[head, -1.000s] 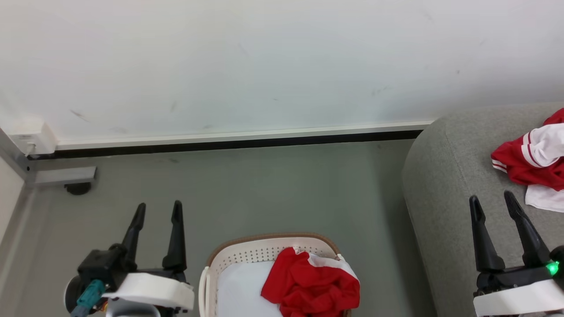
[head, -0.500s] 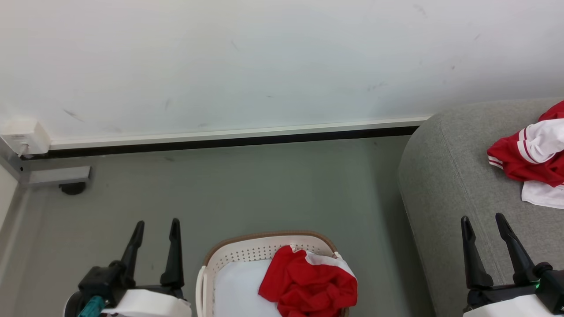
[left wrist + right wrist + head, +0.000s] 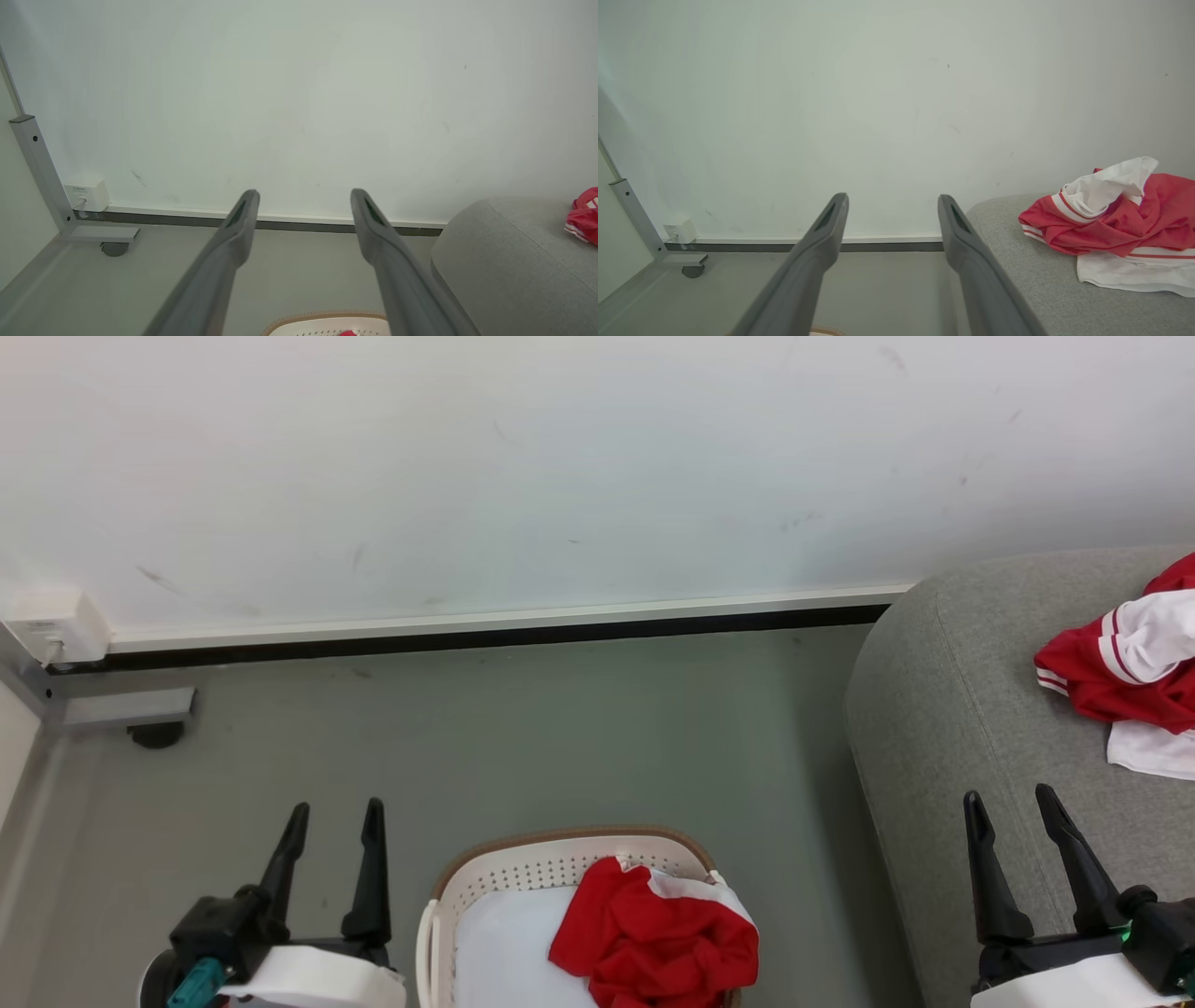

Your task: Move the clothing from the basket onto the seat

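This looks like a plain room set up like a home. A big grey sofa [image 3: 943, 709] stands by a bare white wall [image 3: 560, 457]. A white washing basket [image 3: 551, 861] with red clothes [image 3: 653, 943] sits on the smooth grey floor [image 3: 513, 728]. More red and white clothes [image 3: 1111, 681] lie on the sofa. In the corner is a metal frame [image 3: 126, 707] on a small wheel [image 3: 154, 735].

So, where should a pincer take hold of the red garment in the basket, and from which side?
Probably the raised crumpled fold at the middle of the red garment, coming down from above. Heaped in the right half of the basket, it is walled in against a sideways approach.
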You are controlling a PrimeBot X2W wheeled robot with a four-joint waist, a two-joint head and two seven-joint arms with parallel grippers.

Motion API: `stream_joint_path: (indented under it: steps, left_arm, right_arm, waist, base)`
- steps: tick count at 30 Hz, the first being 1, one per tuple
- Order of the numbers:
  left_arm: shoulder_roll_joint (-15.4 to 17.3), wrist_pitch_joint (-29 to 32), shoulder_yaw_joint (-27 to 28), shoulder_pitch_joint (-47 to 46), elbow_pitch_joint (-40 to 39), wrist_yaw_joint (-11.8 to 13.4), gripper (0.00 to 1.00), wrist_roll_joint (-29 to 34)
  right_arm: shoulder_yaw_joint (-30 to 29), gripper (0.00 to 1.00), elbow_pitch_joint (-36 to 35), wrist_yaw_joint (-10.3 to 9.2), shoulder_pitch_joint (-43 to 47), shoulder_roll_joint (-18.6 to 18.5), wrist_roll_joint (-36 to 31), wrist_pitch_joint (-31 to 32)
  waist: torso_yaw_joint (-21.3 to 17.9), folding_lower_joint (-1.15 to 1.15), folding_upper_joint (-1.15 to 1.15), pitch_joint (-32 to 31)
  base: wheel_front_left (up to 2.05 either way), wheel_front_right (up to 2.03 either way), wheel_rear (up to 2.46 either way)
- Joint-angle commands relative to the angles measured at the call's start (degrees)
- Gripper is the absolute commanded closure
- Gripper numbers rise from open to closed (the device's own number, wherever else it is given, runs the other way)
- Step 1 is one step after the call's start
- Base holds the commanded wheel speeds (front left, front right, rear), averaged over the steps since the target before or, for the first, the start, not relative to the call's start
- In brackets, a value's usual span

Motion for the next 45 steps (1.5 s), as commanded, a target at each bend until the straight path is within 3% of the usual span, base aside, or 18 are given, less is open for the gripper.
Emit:
stream_joint_path:
  steps: [1,25,45]
  left_arm:
    - [-0.1,0.0,0.3,-0.6,0.3,-0.1,0.0,0.9]
    - [-0.5,0.0,0.5,-0.9,0.9,-0.8,0.0,1.1]
    - [-0.4,0.0,-1.4,-6.0,4.2,-1.8,0.0,3.5]
  right_arm:
    - [0.0,0.0,0.3,-0.13,-0.6,-0.3,0.9,-0.2]
    - [0.6,0.0,1.2,-0.13,-1.4,0.0,1.3,-0.2]
    - [0.8,0.0,-1.6,-0.13,-5.6,0.4,1.0,-0.2]
  waist:
    - [-0.1,-0.01,0.0,0.0]
    - [-1.2,-0.01,0.0,0.1]
    - [-8.8,-0.01,0.0,8.2]
  base:
    - [0.0,0.0,0.0]
    - [0.0,0.0,0.0]
    - [0.0,0.0,0.0]
